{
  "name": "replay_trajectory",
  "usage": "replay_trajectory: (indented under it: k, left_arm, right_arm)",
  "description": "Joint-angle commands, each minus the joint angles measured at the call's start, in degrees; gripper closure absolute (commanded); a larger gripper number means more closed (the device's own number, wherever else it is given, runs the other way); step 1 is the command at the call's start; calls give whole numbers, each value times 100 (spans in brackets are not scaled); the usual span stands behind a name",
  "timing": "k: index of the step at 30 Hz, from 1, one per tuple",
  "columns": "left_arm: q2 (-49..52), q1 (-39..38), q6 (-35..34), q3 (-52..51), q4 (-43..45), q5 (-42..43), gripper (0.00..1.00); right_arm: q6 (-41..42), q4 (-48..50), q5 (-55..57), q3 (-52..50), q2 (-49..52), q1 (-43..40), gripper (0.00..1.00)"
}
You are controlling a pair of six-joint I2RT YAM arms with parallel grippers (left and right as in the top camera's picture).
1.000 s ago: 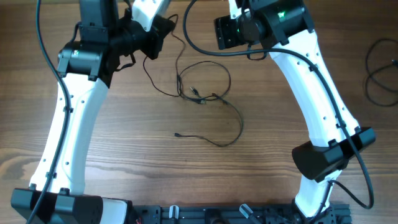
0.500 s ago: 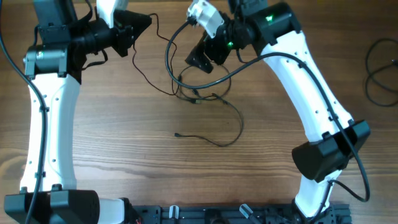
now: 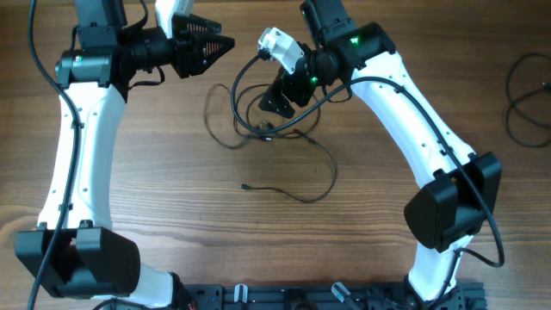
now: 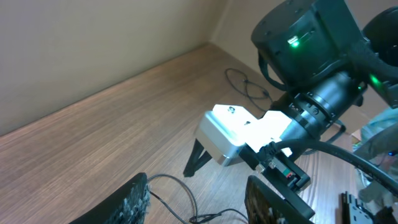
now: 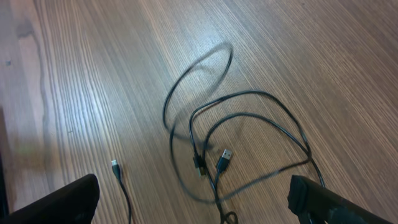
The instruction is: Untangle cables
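Wooden desk (image 3: 172,215), near middle: looped cables (image 3: 277,131) lie under right claw (image 3: 274,105), spread wide, empty; left claw (image 3: 225,45) partly spread, empty.

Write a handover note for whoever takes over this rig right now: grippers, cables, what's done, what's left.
Left gripper: open, nothing between its fingers, pointing toward the right arm.
Right gripper: open wide, empty, hovering over the cables.
Tangled cables: on the table between the arms, in overlapping loops; two plug ends lie inside the loops, and one tail runs toward the near side.
Done: one cable lies apart at the far right.
Left: probably grip one cable near a plug, draw it clear of the loops, and lay each apart.
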Motion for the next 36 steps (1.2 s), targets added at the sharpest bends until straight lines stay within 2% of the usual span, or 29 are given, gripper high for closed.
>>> replay_trajectory:
  k: [1, 4, 7, 10, 16, 22, 26, 30, 36]
  left_arm:
    - [20, 127, -256, 90, 70, -393, 48]
    - [20, 295, -734, 90, 175, -789, 48]
    - [20, 516, -940, 90, 168, -817, 47]
    - [20, 649, -1038, 90, 122, -837, 47]
    - [20, 662, -1032, 90, -72, -837, 47]
    - [20, 664, -994, 90, -317, -953, 47]
    - [20, 662, -992, 90, -378, -964, 48]
    - [20, 662, -992, 90, -431, -962, 48]
    - [20, 662, -990, 90, -468, -962, 48]
  right_arm:
    - [520, 31, 544, -61, 55, -15, 0]
    - [1506, 127, 1298, -61, 59, -13, 0]
    - [2557, 170, 2009, -61, 63, -13, 0]
    - [3095, 155, 2159, -61, 160, 22, 0]
    - [3351, 76, 2190, -61, 632, 485, 0]
    - [4505, 90, 2872, -76, 946, 942, 0]
    - [4887, 74, 3355, -94, 1010, 1104, 0]
    - [5329, 96, 3359, -304, 1032, 1115, 0]
    - [5392, 634, 3294, -791, 1049, 1198, 0]
